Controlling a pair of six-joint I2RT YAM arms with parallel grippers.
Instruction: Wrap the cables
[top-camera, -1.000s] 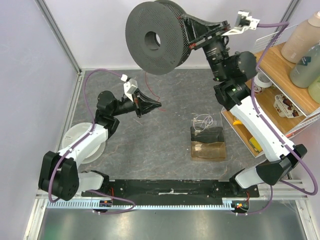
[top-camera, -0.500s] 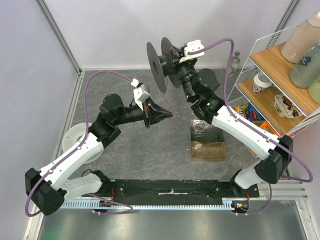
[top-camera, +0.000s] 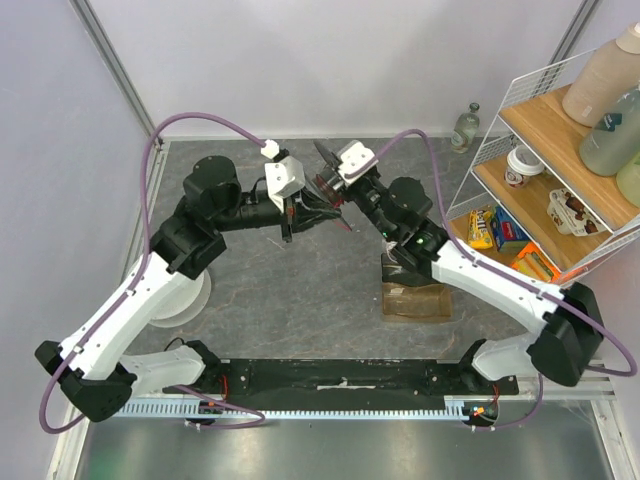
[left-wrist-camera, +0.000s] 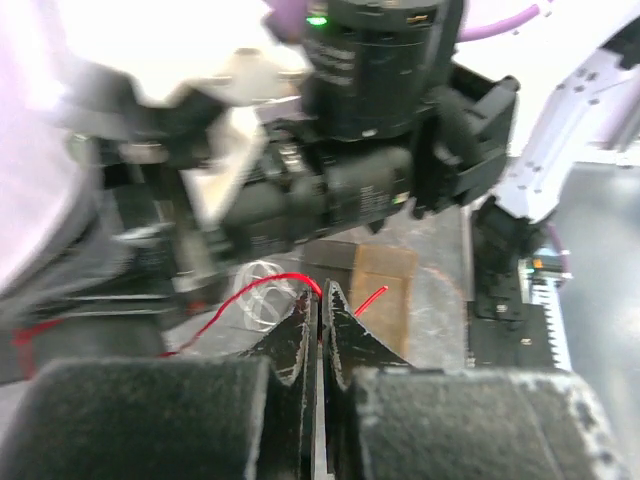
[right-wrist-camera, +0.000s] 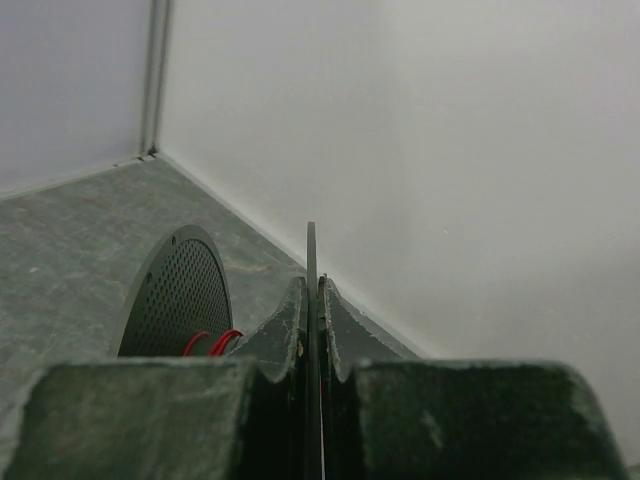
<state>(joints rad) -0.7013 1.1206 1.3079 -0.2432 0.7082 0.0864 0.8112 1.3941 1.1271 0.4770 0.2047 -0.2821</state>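
Note:
The cable is a very thin red wire (left-wrist-camera: 240, 297). My left gripper (left-wrist-camera: 320, 297) is shut on it at the fingertips, and a short free end (left-wrist-camera: 370, 298) sticks out to the right. From above, the left gripper (top-camera: 322, 210) sits at table centre, right beside the black spool (top-camera: 327, 165). My right gripper (right-wrist-camera: 312, 285) is shut on the spool's thin near flange (right-wrist-camera: 311, 245). The perforated far flange (right-wrist-camera: 175, 300) shows left of it, with red wire turns (right-wrist-camera: 212, 342) wound between the two. In the top view the right gripper (top-camera: 338, 188) is mostly hidden under its wrist.
A clear box (top-camera: 415, 285) holding a white cable coil stands right of centre. A white reel (top-camera: 185, 298) lies under the left arm. A wire shelf (top-camera: 545, 150) with bottles and packets fills the right side. A small bottle (top-camera: 465, 125) stands at the back wall.
The right arm has swung the spool down from high at the back to table centre, turning it edge-on. The left arm has reached further right to meet it, still pinching the wire.

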